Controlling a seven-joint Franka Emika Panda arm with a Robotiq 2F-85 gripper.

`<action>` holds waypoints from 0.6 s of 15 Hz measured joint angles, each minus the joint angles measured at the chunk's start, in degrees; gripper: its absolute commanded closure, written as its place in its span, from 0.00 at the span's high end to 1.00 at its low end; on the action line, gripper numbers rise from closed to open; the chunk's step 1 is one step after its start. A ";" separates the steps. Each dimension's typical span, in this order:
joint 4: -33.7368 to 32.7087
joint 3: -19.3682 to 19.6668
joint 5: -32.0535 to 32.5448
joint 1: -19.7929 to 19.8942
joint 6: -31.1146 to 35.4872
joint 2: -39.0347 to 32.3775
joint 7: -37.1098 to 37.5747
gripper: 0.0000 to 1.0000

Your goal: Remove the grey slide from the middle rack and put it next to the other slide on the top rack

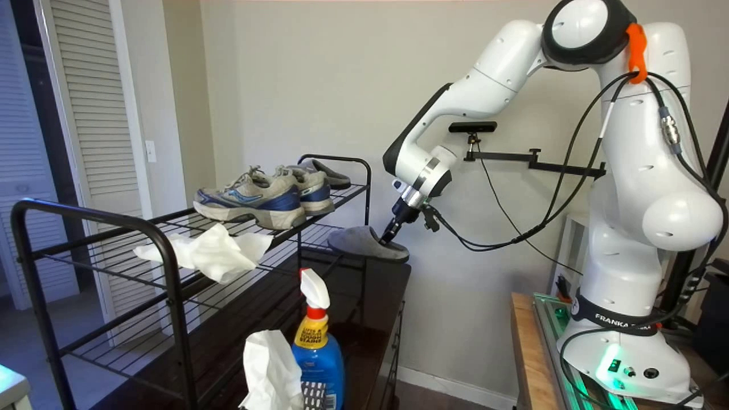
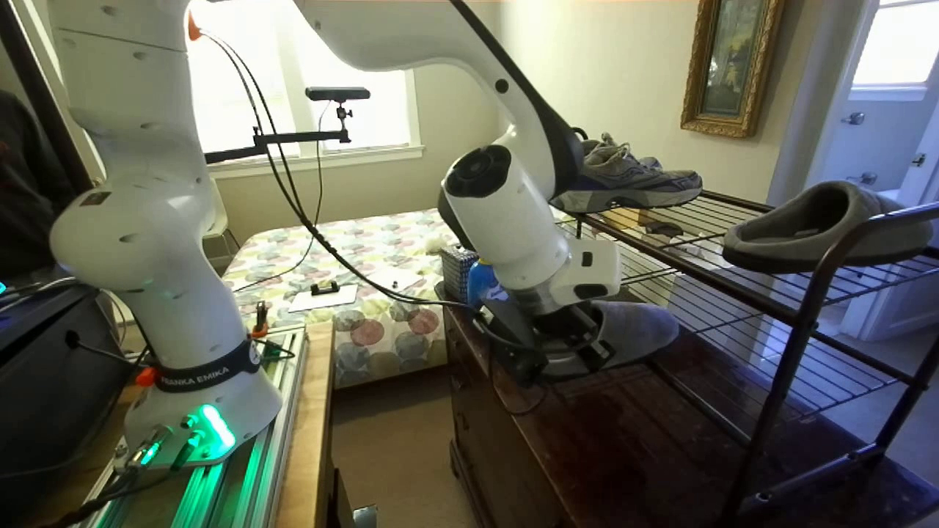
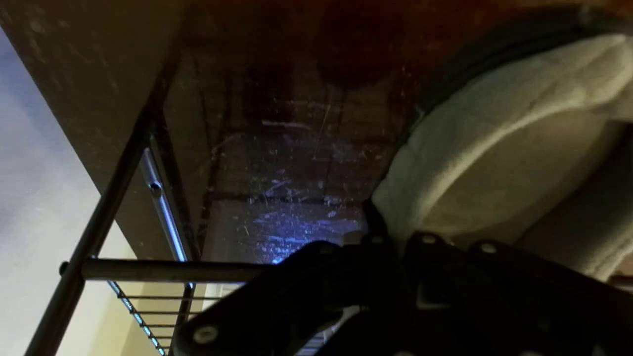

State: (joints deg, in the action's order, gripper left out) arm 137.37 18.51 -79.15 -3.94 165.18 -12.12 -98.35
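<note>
The grey slide [image 1: 361, 242] shows in both exterior views, also here [image 2: 640, 331], above the dark dresser top at the open side of the rack. Its toe points toward the rack. My gripper [image 1: 388, 234] is shut on the slide's rim near the heel. In the wrist view the rim of the slide [image 3: 420, 183] runs between the fingertips [image 3: 399, 243]. I cannot tell whether its sole touches anything. The other grey slide [image 2: 814, 231] lies on the top rack [image 2: 741, 290] at one end, partly behind the sneakers in an exterior view [image 1: 327, 173].
A pair of grey and blue sneakers [image 1: 256, 196] stands on the top rack beside the other slide. White crumpled tissue [image 1: 211, 250] lies on the rack's near end. A blue spray bottle [image 1: 319, 359] stands on the dresser [image 2: 609, 447]. Metal rack posts [image 2: 777, 396] rise near the slide.
</note>
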 measured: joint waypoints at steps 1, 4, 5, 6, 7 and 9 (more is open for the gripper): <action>2.13 1.32 3.99 -1.17 1.19 1.04 2.61 0.01; 8.48 6.53 16.05 -5.12 3.85 3.36 10.43 0.01; 10.34 8.52 20.19 -6.24 4.11 3.99 13.05 0.01; 12.03 10.47 24.48 -7.25 4.15 4.46 15.82 0.01; 13.34 12.38 28.67 -8.13 4.20 4.89 18.49 0.01; 14.97 16.01 37.33 -9.80 4.09 5.80 24.64 0.01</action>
State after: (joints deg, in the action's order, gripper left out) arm 152.33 34.52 -41.82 -13.74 169.28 -6.32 -73.71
